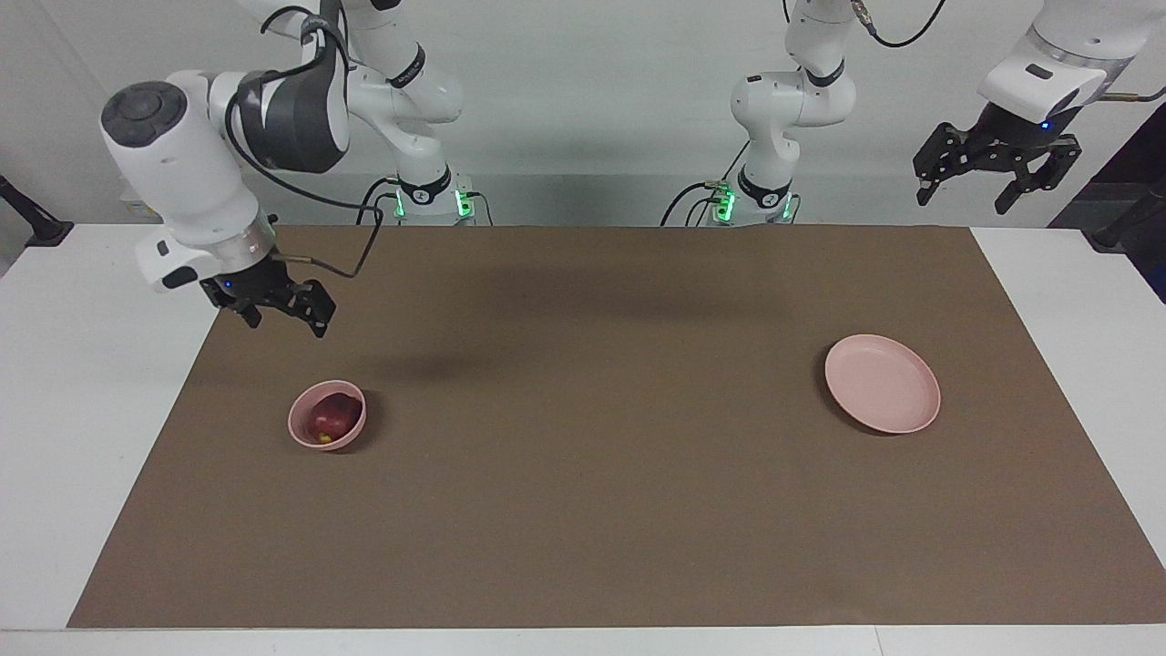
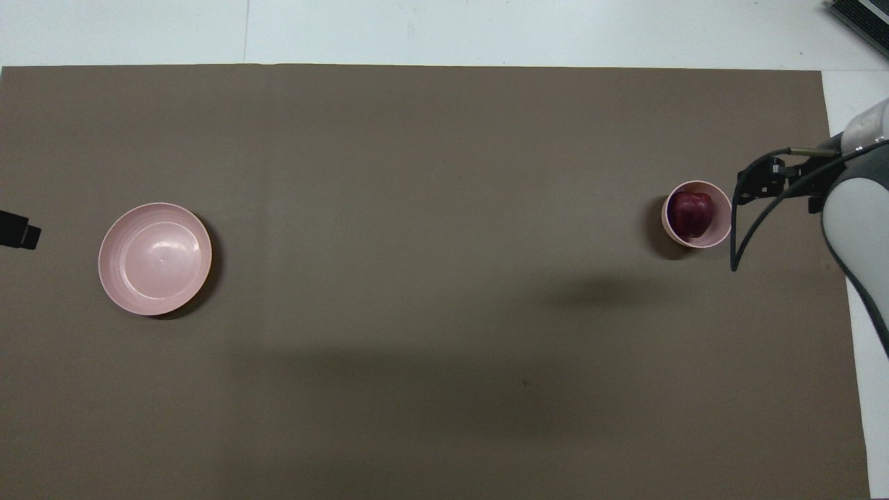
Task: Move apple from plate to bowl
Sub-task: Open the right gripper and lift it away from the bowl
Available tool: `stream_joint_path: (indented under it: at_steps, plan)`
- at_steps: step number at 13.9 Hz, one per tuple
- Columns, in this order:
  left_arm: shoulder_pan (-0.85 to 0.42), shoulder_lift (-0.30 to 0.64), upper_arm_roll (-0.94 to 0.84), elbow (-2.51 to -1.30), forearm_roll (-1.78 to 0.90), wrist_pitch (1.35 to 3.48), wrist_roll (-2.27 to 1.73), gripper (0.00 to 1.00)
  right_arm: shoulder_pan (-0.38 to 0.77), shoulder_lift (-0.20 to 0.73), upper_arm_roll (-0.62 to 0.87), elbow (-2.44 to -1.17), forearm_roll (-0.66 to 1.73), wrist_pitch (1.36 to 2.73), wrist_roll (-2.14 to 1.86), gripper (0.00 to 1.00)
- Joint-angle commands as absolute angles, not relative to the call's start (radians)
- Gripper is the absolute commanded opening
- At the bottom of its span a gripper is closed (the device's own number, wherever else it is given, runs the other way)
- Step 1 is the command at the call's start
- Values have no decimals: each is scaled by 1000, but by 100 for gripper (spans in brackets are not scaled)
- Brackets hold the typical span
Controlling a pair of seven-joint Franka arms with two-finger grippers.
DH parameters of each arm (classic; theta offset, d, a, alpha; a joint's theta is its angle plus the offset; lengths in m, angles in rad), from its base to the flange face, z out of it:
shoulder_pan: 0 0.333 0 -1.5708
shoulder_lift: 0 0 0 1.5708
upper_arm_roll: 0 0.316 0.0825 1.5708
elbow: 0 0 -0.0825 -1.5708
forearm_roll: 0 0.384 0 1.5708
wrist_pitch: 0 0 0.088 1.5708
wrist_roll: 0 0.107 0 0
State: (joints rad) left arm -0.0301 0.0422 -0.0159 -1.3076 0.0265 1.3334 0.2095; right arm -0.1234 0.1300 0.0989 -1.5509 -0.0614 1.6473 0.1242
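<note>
The dark red apple (image 1: pixel 332 417) lies in the small deep pink bowl (image 1: pixel 301 428) at the right arm's end of the brown mat; apple (image 2: pixel 691 212) and bowl (image 2: pixel 722 226) also show in the overhead view. The flat pink plate (image 1: pixel 882 383) lies bare at the left arm's end, as the overhead view (image 2: pixel 154 258) shows too. My right gripper (image 1: pixel 284 321) is open and empty, raised over the mat's edge beside the bowl; the overhead view shows it (image 2: pixel 764 182) clear of the bowl. My left gripper (image 1: pixel 966 196) is open and empty, waiting high off the mat's end.
The brown mat (image 1: pixel 583 474) covers most of the white table (image 1: pixel 73 410). A black cable (image 2: pixel 746 229) loops from the right wrist close to the bowl. Only a tip of the left gripper (image 2: pixel 17 229) shows at the overhead view's edge.
</note>
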Motion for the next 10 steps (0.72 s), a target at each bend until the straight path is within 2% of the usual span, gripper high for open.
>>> stream_joint_path:
  at_steps: [1, 10]
  plan:
    - [-28, 28, -17, -1319, 35, 1321, 212, 100, -130, 74, 110, -1565, -41, 1594, 95, 100]
    - [-26, 28, -17, -1319, 34, 1322, 212, 100, -135, 69, 107, -1565, -26, 1572, 95, 100]
